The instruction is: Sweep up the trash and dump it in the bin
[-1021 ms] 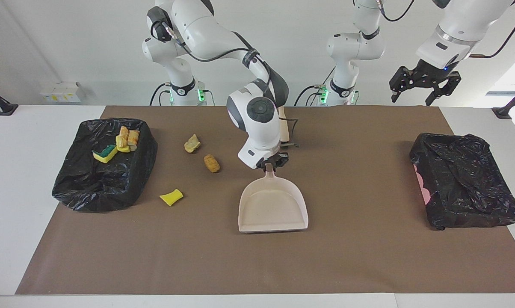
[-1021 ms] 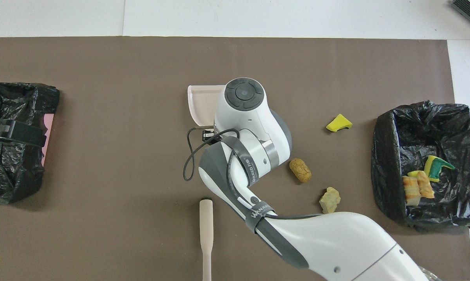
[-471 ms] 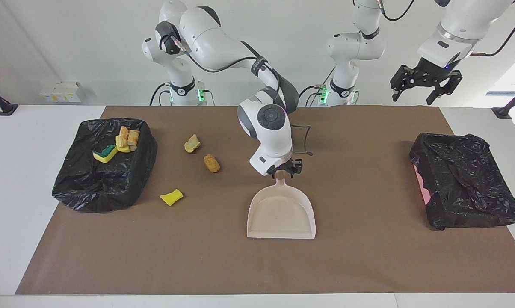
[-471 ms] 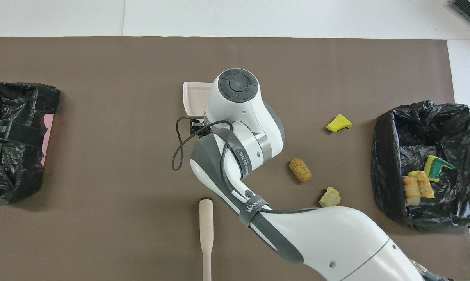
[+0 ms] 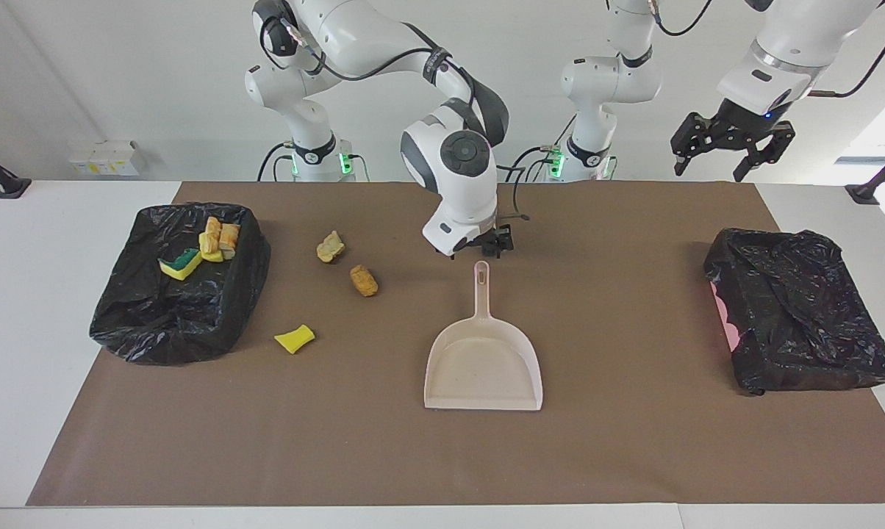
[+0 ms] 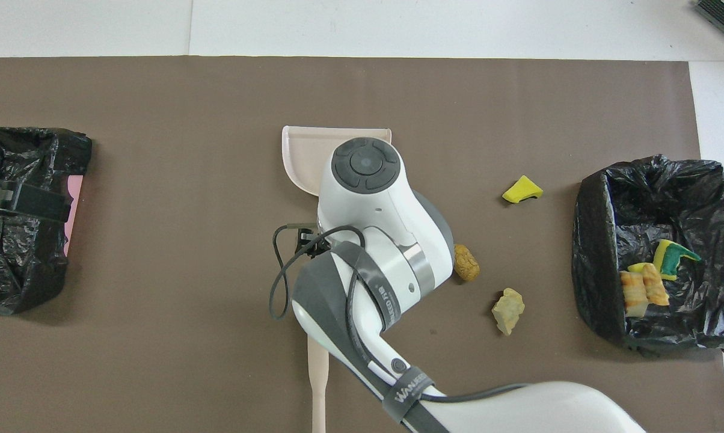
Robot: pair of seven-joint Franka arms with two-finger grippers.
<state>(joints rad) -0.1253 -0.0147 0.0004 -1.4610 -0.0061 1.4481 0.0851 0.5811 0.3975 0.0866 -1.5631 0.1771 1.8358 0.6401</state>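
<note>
The beige dustpan (image 5: 483,367) lies flat mid-mat, its handle pointing toward the robots. My right gripper (image 5: 484,246) hangs open just above the handle's tip, apart from it. Three bits of trash lie on the mat between dustpan and bin: a beige lump (image 5: 330,246), a golden-brown piece (image 5: 364,280) and a yellow sponge piece (image 5: 295,339). Several more pieces (image 5: 218,236) sit in the black-lined bin (image 5: 185,330) at the right arm's end. My left gripper (image 5: 729,150) waits open, high over the left arm's end.
A second black-lined bin (image 5: 795,316) stands at the left arm's end. In the overhead view the brush's beige handle (image 6: 319,373) lies on the mat nearer the robots than the dustpan (image 6: 305,147), partly under my right arm.
My right gripper carried the dustpan a little toward the left arm's end, set it flat, opened and rose off the handle toward the robots. The left arm stayed put.
</note>
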